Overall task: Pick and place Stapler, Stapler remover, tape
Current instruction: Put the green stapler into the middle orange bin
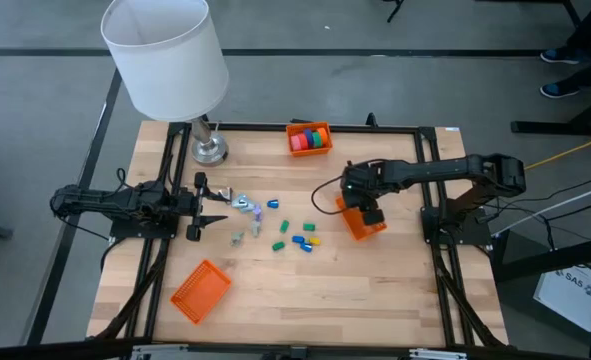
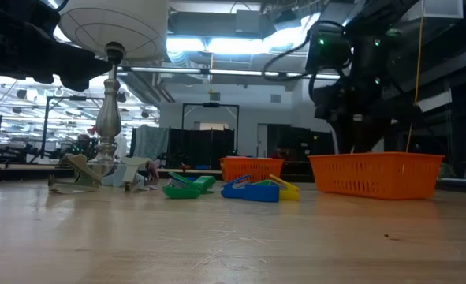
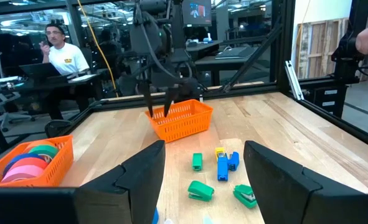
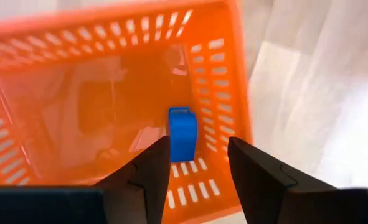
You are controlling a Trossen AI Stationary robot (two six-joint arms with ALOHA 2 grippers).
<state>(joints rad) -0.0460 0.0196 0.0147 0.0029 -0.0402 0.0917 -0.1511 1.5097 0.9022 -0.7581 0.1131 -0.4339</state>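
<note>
**Sorting under way: one blue piece in the right-hand basket, most still on the table**

Wooden planks make up the table top [image 1: 375, 300], framed by black rails, with a white-shaded lamp [image 1: 165, 55] on a silver base at the far left corner and an open lab behind, where a person [image 3: 62, 53] sits at a desk.

Judging by how things lie, the job is partly done. The right gripper [image 4: 196, 165] hangs just over the orange slotted plastic basket [image 1: 360, 222] on the right side, its jaws spread and holding nothing; a small blue block-like stapler piece [image 4: 182, 134] lies on that basket's floor just past the fingertips. The coloured tape rolls [image 1: 311, 138] in red, green, pink and orange sit together in a second orange basket at the far edge. A third orange basket [image 1: 201, 291] near the front left looks empty.

Left to do: a scatter of small green, blue and yellow pieces [image 1: 297, 238] in the table's middle, and some pale metal-looking items [image 1: 245, 206] nearer the left gripper [image 1: 207, 206], which waits at the left with its jaws spread wide and nothing between them.

Hard to make out: which scattered pieces are staplers and which are removers, and whether anything else lies in the right-hand basket, whose floor is partly reflective in the wrist view.
</note>
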